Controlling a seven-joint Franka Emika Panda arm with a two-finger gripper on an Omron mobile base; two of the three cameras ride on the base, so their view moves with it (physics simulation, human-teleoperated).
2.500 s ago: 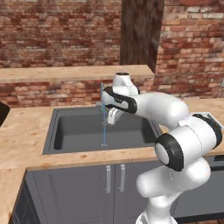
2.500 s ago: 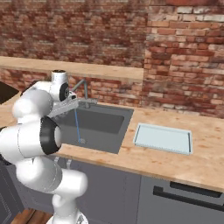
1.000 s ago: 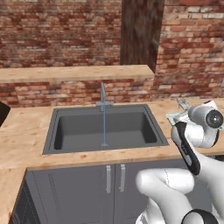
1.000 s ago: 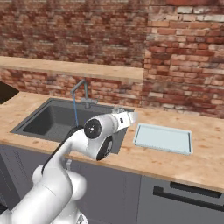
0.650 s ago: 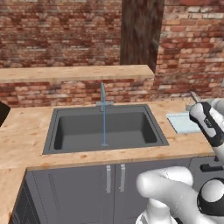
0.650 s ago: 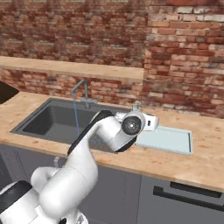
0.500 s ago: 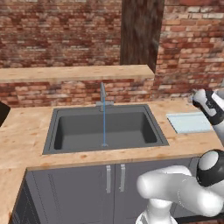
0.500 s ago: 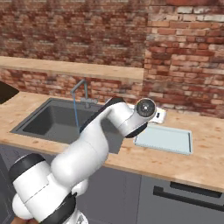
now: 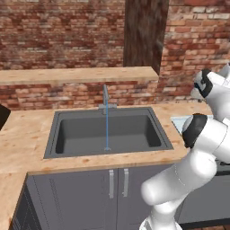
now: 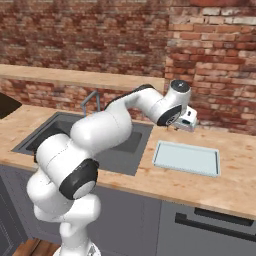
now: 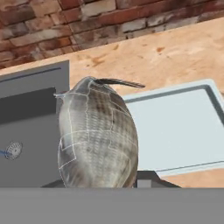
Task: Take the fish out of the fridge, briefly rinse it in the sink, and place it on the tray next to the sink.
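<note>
Gripping fish (image 11: 97, 135) | fingers (image 11: 151, 178) mostly hidden behind it | above tray (image 11: 175, 131) edge, beside sink (image 11: 30, 131)

In the hand view the fish (image 11: 97, 135) fills the centre and covers the gripper's fingertips, so their grip can't be read. The tray (image 11: 175, 131) runs off the right edge. In the left base view, the arm hides most of it.
</note>
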